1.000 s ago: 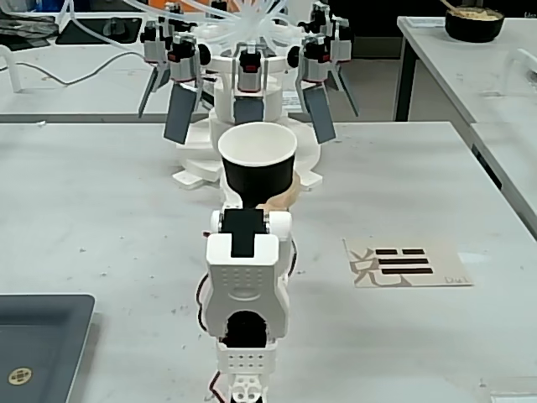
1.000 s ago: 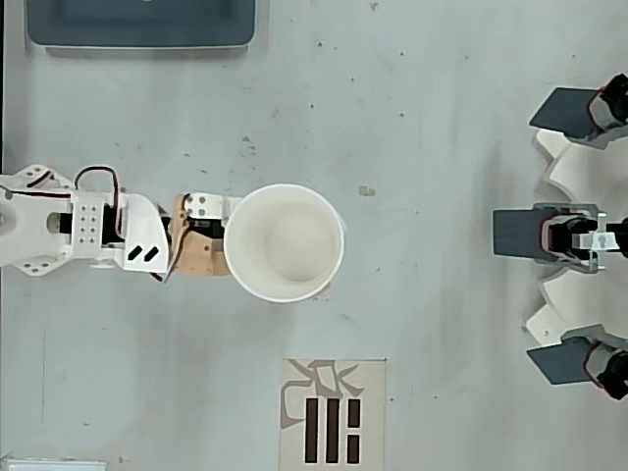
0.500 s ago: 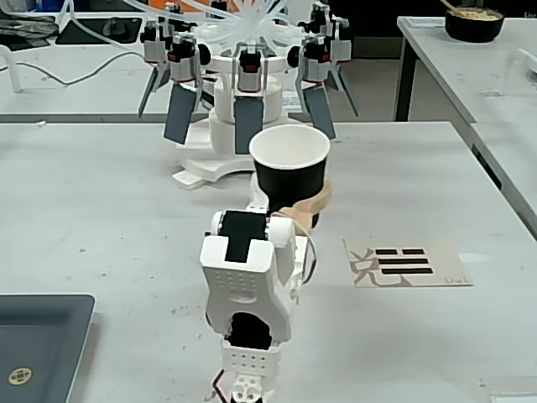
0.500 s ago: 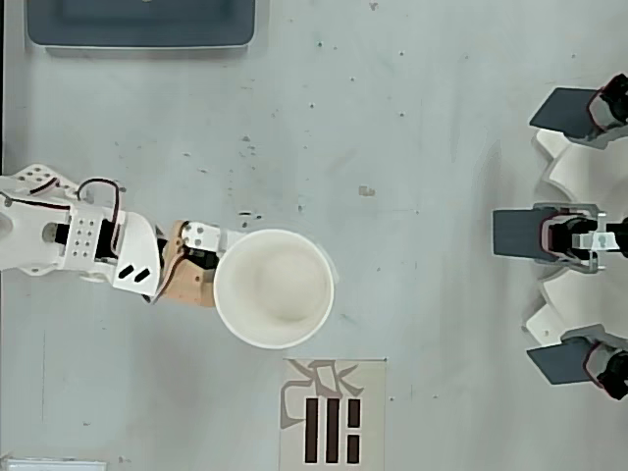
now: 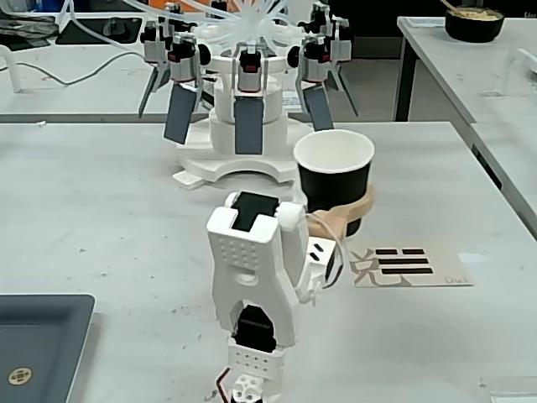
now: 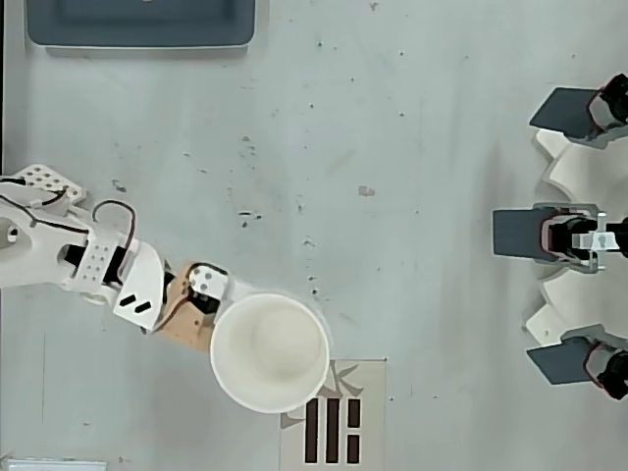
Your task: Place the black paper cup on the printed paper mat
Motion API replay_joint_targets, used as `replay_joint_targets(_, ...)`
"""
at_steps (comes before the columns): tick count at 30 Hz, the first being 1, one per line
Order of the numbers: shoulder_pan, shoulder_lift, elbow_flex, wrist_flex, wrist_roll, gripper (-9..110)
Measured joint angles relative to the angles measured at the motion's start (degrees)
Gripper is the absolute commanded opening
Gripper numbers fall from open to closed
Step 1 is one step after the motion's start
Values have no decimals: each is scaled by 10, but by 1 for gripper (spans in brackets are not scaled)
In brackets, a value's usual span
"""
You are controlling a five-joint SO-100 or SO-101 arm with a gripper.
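Observation:
The black paper cup (image 5: 334, 178) with its white inside (image 6: 269, 352) hangs upright above the table, held in my gripper (image 5: 346, 215). The tan finger (image 5: 352, 206) wraps the cup's lower wall, so the gripper is shut on it. In the overhead view the gripper (image 6: 235, 329) grips the cup from the left, and the cup's rim overlaps the upper left corner of the printed paper mat (image 6: 339, 417). In the fixed view the mat (image 5: 409, 263) lies flat just right of and below the cup.
A white stand with several dark paddles (image 5: 248, 109) rises behind the cup, seen at the right edge from above (image 6: 574, 235). A dark grey tray (image 5: 38, 344) sits at the front left, at the top from above (image 6: 142, 25). A black bowl (image 5: 474, 23) rests on another table.
The arm has swung the held cup to the right in the fixed view, downward in the overhead view, until the cup overlaps the mat's corner from above. The grip stays the same.

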Motion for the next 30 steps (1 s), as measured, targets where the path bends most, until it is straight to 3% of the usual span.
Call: replay_joint_targets(30,93,-347,-324,-9,20,6)
